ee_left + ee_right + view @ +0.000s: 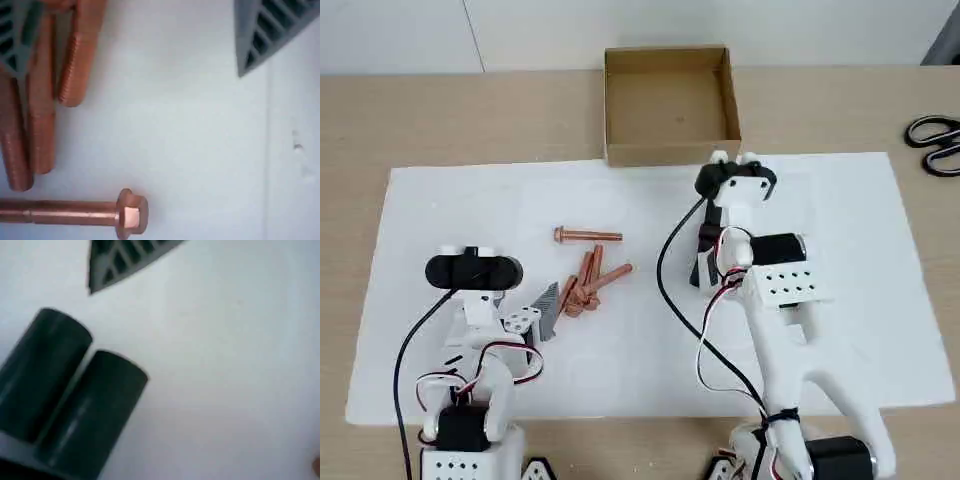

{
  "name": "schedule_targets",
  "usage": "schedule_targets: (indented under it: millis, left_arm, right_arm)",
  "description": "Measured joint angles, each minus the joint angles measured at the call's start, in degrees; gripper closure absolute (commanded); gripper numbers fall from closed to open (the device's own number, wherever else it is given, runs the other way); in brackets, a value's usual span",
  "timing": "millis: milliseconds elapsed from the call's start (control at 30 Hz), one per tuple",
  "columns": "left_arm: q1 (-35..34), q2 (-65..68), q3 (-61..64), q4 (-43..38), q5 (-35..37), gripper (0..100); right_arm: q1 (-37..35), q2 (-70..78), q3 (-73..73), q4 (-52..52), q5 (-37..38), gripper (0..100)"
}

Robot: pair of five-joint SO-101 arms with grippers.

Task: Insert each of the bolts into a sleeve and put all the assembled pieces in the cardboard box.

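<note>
My left fingers, released over the bunched bolts, may clench several at once; my right fingers, released beside the paired sleeves, risk likewise.

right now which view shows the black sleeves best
Right wrist view: black sleeves lie side by side, close up. The high view has them mostly hidden under the right arm; the left wrist view faces copper bolts.

The left arm and right arm are moulded white, motors black. Black cables are trailed away from the cardboard box.
</note>
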Motion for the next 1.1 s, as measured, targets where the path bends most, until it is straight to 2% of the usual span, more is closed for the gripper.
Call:
schedule_targets:
  millis: [300, 467, 667, 1100]
  left_arm:
    - [0.00, 0.00, 0.00, 0.00, 0.00, 74]
    - [0.00, 0.00, 0.00, 0.00, 0.00, 74]
    - [0.00, 0.00, 0.00, 0.00, 0.00, 74]
    - [0.00, 0.00, 0.00, 0.00, 0.00, 74]
  right_arm:
    - [-0.26, 0.00, 0.44, -3.87, -0.62, 82.3]
    - [-0.26, 0.00, 0.44, -4.57, -7.03, 82.3]
    - [-0.26, 0.26, 0.44, -4.57, -9.05, 82.3]
    - [-0.35, 19.16, -8.00, -3.69, -9.49, 82.3]
